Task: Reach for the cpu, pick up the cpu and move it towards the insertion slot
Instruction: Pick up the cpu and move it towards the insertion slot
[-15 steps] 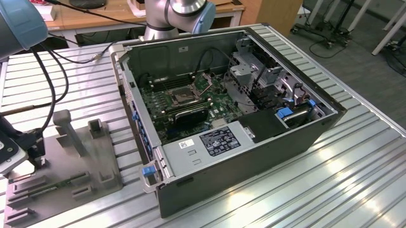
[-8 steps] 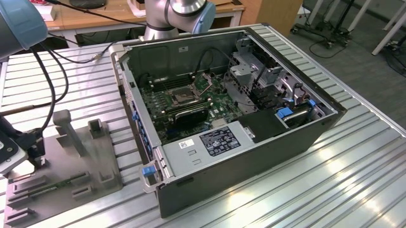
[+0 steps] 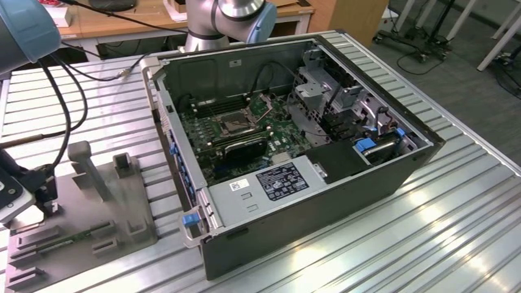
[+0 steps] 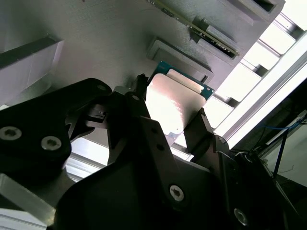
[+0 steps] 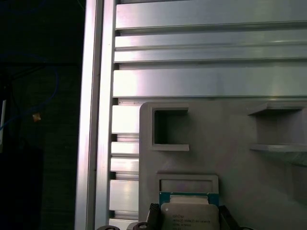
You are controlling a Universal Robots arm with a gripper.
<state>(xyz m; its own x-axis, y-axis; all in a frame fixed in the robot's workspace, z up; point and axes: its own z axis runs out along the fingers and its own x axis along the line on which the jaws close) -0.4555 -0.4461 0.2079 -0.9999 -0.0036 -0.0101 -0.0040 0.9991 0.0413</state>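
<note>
As it hangs over the grey tray (image 4: 96, 38), the gripper (image 4: 169, 109) grips the cpu (image 4: 175, 98).
Its two black fingers (image 4: 204, 132) press the chip's sides; the insertion slot (image 3: 232, 125) is well apart, inside the open computer (image 3: 326, 201).

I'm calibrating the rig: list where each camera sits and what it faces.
Exterior view: raised, looking down on the open computer case and grey tray; the arm shows.
Second wrist view: at the wrist, looking along the end effector, shut on the cpu, over the tray.
First wrist view: at the wrist, looking past the end effector onto tray and slatted table.
Both wrist views share the cpu and tray.
</note>
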